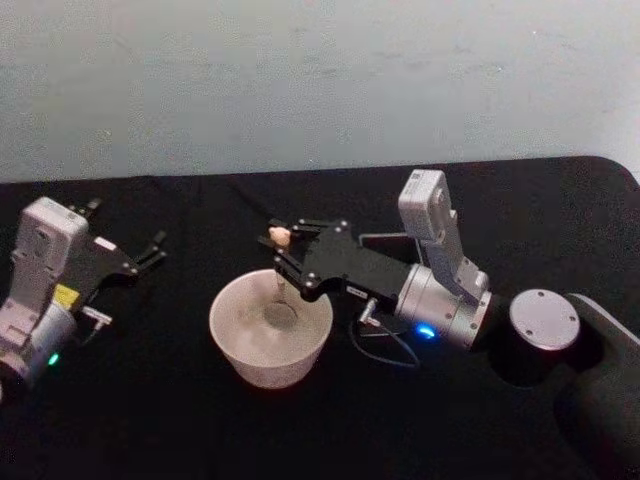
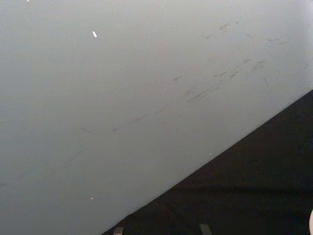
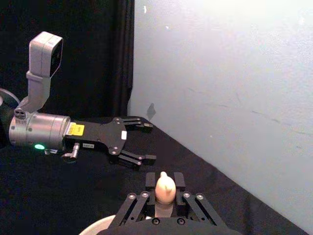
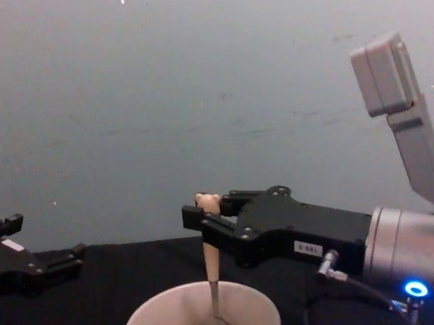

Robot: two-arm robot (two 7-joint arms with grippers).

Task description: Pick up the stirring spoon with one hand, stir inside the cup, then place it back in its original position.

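Spoon (image 4: pixel 211 263) stood nearly upright with its metal end down inside the cup (image 1: pixel 265 365), a pose suited to stirring. The right gripper (image 4: pixel 208 211) was clamped on the handle just under the bear head, reaching in level above the rim so its fingers were clear of the cup. The cup sat about midway along the table (image 1: pixel 150 430), toward its front edge. The left gripper (image 1: pixel 130 225) rested near the left edge, fingers spread and holding nothing, apparently parked out of the way.

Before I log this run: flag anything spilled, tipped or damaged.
Nothing stands out. The cup stands upright, no spill visible; the stirring spoon hangs near upright into it from the right gripper; the left gripper waits open, off to the left.
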